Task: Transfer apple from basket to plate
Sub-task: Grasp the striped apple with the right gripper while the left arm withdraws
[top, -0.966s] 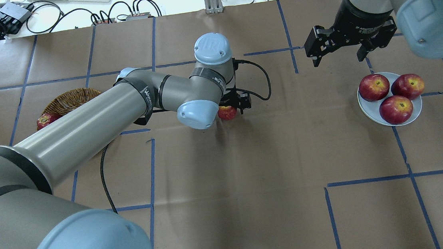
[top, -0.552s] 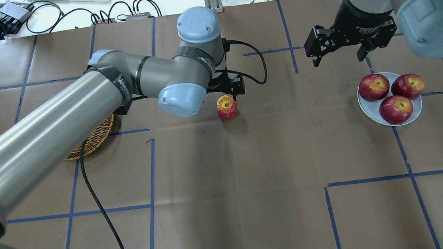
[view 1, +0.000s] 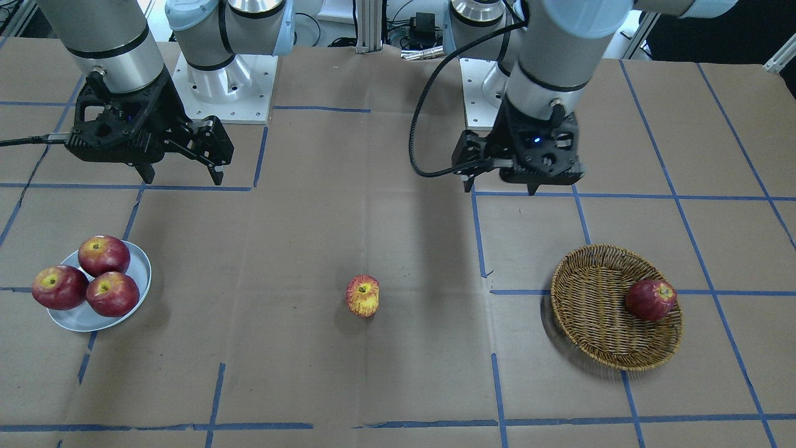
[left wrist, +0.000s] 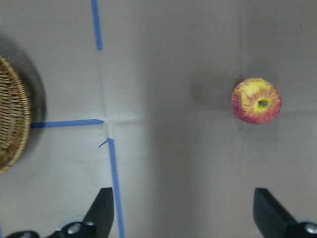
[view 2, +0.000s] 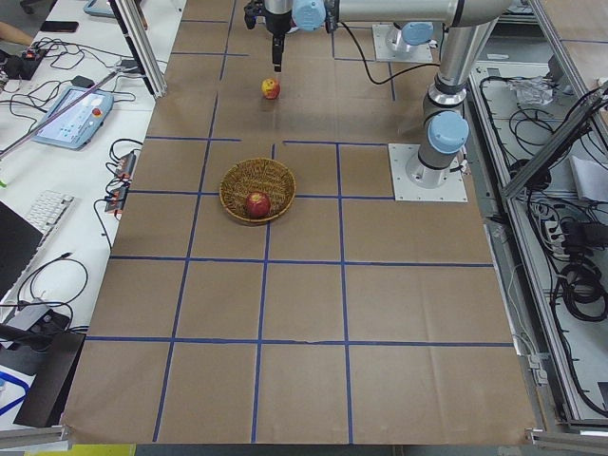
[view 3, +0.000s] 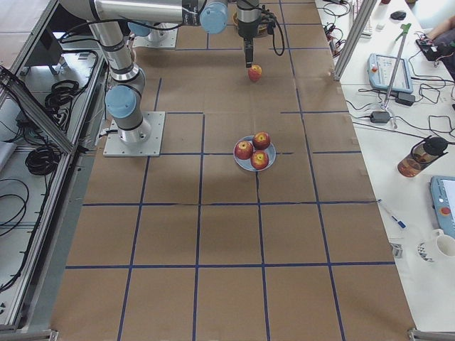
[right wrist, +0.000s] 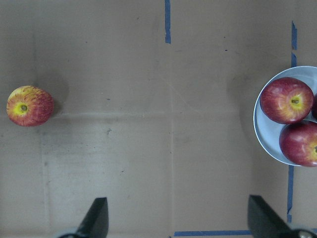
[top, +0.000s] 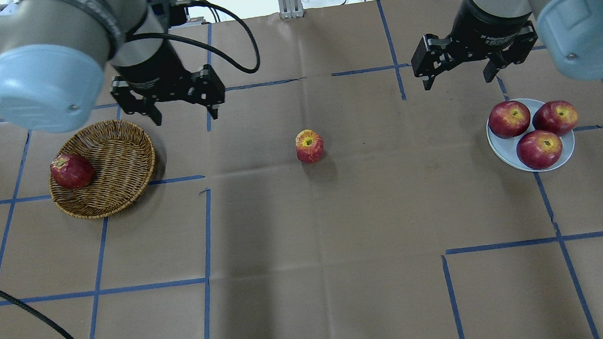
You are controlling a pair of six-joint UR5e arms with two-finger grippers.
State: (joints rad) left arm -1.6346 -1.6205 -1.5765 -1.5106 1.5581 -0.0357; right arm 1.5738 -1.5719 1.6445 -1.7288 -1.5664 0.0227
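The yellow-streaked apple (top: 309, 146) (view 1: 362, 295) stands alone on the brown paper at the table's middle, between basket and plate. It also shows in the left wrist view (left wrist: 256, 100) and the right wrist view (right wrist: 29, 105). The wicker basket (top: 114, 153) (view 1: 591, 298) lies at the left. The pale plate (top: 499, 147) (view 1: 140, 274) lies at the right. My left gripper (top: 186, 117) (view 1: 499, 186) is open and empty, above the table beside the basket. My right gripper (top: 457, 82) (view 1: 183, 180) is open and empty, beyond the plate.
One dark red apple (top: 71, 171) lies in the basket. Three dark red apples (top: 539, 148) fill the plate. A black cable (top: 31, 319) runs from the left arm over the near left of the table. Blue tape lines cross the paper.
My left gripper has left the yellow-streaked apple on the table's middle and swung left to beside the basket. The apple stays put. The right arm has not moved.
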